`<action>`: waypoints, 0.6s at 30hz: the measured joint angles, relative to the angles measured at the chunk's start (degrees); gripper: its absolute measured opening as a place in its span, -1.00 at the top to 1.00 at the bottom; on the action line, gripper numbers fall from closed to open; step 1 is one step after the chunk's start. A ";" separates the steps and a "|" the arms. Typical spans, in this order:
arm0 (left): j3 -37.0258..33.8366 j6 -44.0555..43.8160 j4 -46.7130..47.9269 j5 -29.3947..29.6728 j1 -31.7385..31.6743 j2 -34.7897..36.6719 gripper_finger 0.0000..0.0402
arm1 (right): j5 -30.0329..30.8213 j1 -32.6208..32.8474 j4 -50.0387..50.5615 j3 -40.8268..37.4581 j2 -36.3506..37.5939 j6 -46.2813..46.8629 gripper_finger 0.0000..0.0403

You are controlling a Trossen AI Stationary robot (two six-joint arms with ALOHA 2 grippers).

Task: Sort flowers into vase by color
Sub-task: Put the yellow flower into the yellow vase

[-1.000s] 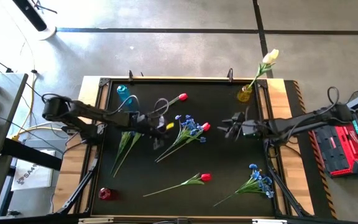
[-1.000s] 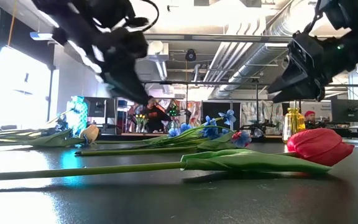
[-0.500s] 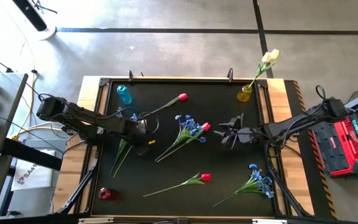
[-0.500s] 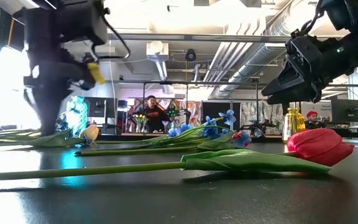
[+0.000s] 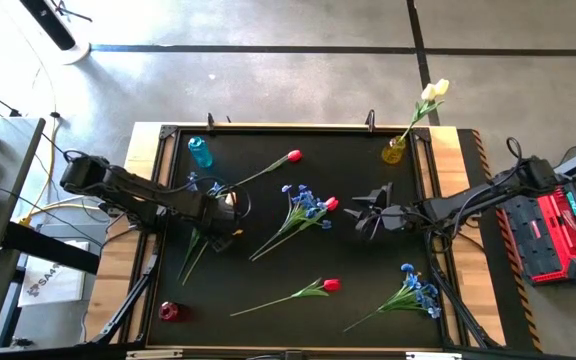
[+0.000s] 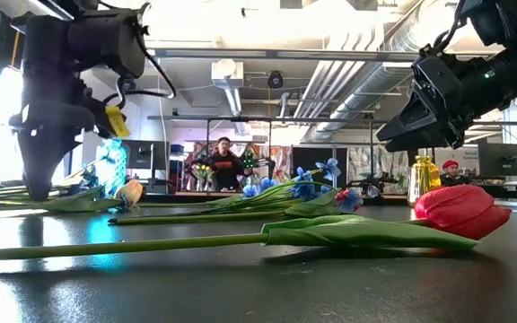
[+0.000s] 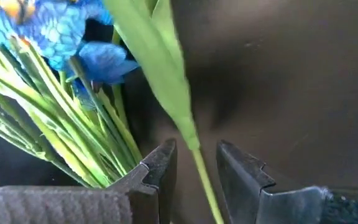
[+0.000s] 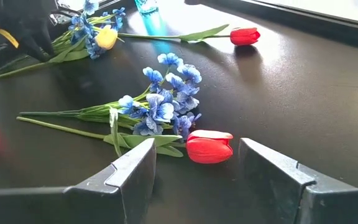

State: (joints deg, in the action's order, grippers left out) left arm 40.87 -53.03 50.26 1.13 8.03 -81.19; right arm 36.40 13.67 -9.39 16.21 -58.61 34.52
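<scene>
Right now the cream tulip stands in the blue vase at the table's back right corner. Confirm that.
Not quite: the cream tulip stands in the yellow vase at the back right corner, as the high view shows. The blue vase sits at the back left, with no flower in it.

Landmark: the central mixed bunch of blue blossom spray and red tulip (image 5: pixel 303 208), lying mid-table on the black rectangular tabletop (image 5: pixel 368 275).

- Left of it: left gripper (image 5: pixel 218 232), low over green stems (image 7: pixel 104 143).
- Right of it: right gripper (image 5: pixel 366 211), near.
- Behind left: long-stemmed red tulip (image 5: pixel 268 168); beyond, small blue glass vase (image 5: pixel 199 152).
- Behind right, table corner: small yellow glass vase (image 5: pixel 394 151), holding a cream tulip (image 5: pixel 433 91).
- In front: another red tulip (image 5: pixel 313 289).
- Front right: blue blossom spray (image 5: pixel 415 290).
- Front left corner: small red glass vase (image 5: pixel 169 311).
</scene>
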 joint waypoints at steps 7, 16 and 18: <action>-4.19 -2.25 -2.92 -0.18 0.00 0.13 0.57 | -0.47 0.00 0.03 0.00 0.02 0.00 -0.09; -2.21 1.04 -6.21 0.82 0.00 -0.09 0.96 | -0.53 0.00 0.03 0.02 0.02 0.00 -0.09; -0.91 2.52 -6.28 1.56 -0.04 -0.07 0.95 | -0.53 0.00 -0.06 0.02 0.04 0.00 -0.09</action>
State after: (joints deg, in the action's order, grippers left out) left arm 39.97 -50.52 43.98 2.68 7.99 -81.25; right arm 35.88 13.67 -9.45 16.23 -58.57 34.52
